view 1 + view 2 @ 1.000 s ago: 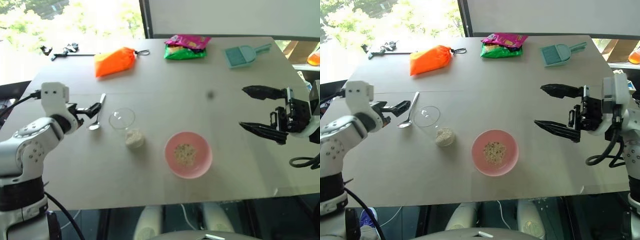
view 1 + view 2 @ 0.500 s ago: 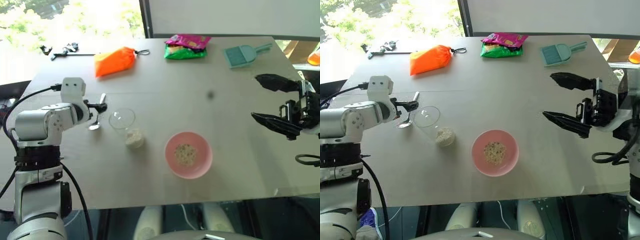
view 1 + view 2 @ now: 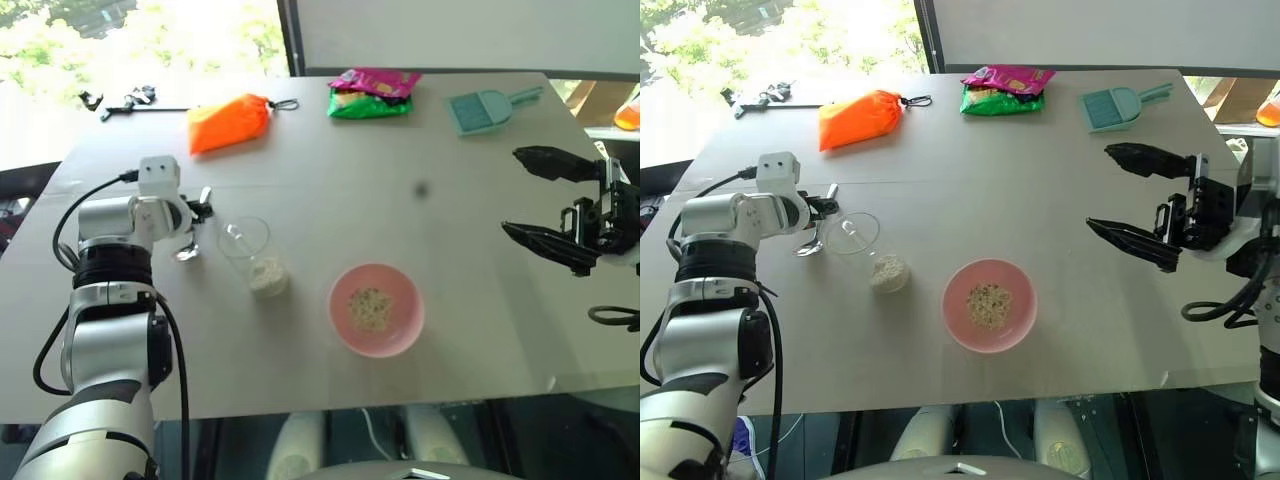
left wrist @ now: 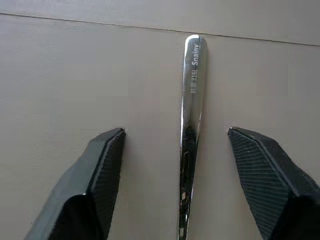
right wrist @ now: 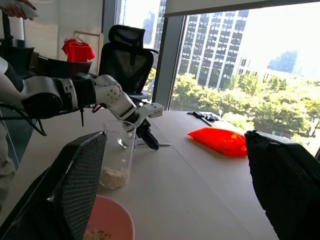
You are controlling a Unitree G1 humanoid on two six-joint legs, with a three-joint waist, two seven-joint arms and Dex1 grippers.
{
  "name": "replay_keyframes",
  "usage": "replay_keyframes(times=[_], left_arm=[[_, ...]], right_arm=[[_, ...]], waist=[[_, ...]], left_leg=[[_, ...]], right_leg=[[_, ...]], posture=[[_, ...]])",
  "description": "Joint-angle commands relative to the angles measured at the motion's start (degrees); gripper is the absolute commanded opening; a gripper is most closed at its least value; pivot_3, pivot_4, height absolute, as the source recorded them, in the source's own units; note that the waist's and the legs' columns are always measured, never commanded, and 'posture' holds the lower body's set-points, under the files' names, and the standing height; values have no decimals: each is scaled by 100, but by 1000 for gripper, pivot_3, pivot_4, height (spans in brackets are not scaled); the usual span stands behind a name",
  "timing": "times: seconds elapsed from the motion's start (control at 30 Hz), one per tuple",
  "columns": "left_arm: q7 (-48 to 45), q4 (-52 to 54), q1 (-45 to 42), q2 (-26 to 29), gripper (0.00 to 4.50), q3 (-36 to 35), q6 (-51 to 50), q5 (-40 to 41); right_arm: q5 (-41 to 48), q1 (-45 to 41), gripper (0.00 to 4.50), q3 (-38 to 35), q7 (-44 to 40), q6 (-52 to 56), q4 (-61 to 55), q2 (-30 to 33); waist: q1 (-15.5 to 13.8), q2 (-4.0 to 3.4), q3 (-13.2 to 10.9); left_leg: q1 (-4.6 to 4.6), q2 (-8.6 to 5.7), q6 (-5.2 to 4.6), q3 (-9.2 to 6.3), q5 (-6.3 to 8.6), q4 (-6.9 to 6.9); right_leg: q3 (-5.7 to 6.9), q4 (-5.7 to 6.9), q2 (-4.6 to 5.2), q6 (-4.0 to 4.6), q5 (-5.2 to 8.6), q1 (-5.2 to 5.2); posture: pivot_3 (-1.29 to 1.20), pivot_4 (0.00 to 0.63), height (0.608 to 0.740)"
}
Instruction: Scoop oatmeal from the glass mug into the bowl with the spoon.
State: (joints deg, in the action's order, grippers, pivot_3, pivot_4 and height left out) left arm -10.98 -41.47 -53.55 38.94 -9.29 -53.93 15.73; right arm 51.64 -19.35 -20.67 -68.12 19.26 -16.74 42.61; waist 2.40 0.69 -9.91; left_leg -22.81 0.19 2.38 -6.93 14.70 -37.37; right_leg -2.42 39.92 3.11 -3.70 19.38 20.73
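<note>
Nearest me sits the bowl [image 3: 376, 309], pink and wide, with some oatmeal [image 3: 369, 307] already in it, placed centrally where either arm can reach. Just beyond and to my left stands the glass mug [image 3: 250, 254], upright, a small heap of flakes at its bottom. Beside the mug, on its far left, the spoon [image 4: 189, 130] lies flat on the table [image 3: 420, 150], handle pointing away. My left gripper [image 4: 177, 145] straddles that handle, fingers [image 4: 107, 165] spread on either side and touching nothing yet, as far as I can judge. I take this as lining up a pinch. My right gripper [image 3: 545, 205] hangs spread wide and empty, well apart from the bowl, out of the way.
</note>
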Motion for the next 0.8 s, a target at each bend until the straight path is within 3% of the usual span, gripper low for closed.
replay_keyframes(times=[0.03,0.1,0.13,0.33,0.5,0.6,0.8], left_arm=[[-180,-286,-175,-59,1487,60,81,-171],[-175,-300,-196,-78,376,7,-1,-206],[-178,-265,-183,-82,92,-11,-52,-221],[-20,390,52,-96,92,-199,-482,-222],[412,1737,493,-150,92,-805,-472,-173],[468,2812,827,-74,92,-933,-174,-259],[-191,3915,997,338,92,-436,1907,-732]], right_arm=[[-3,0,4500,-65,45,-83,-174,7],[-8,9,4500,-65,81,-62,-216,11],[-9,19,4500,-67,94,-53,-236,14],[-44,-6,4500,22,226,22,-249,-12],[-265,-96,4500,252,732,111,-308,-119],[-393,-170,4500,376,1165,229,-368,-190],[-371,-761,4500,677,1800,661,-407,-316]], waist=[[-3,0,0],[-6,0,0],[-6,0,0],[4,0,0],[20,0,0],[15,4,-2],[-15,5,-3]], left_leg=[[0,0,0,0,0,-1],[0,-1,0,-1,0,-2],[0,-2,0,0,0,-3],[0,-2,0,-1,0,-4],[0,0,0,-1,0,-5],[-6,2,1,-2,0,-5],[-8,1,2,1,-1,-6]], right_leg=[[0,1,0,0,0,0],[0,1,1,0,0,-1],[0,1,2,0,0,-1],[-1,3,2,0,0,-1],[-3,4,2,0,0,1],[-4,6,2,0,0,7],[-3,2,5,0,-1,8]], posture=[[0,150,740],[0,150,740],[0,150,740],[0,150,740],[0,150,740],[0,150,740],[0,150,740]])
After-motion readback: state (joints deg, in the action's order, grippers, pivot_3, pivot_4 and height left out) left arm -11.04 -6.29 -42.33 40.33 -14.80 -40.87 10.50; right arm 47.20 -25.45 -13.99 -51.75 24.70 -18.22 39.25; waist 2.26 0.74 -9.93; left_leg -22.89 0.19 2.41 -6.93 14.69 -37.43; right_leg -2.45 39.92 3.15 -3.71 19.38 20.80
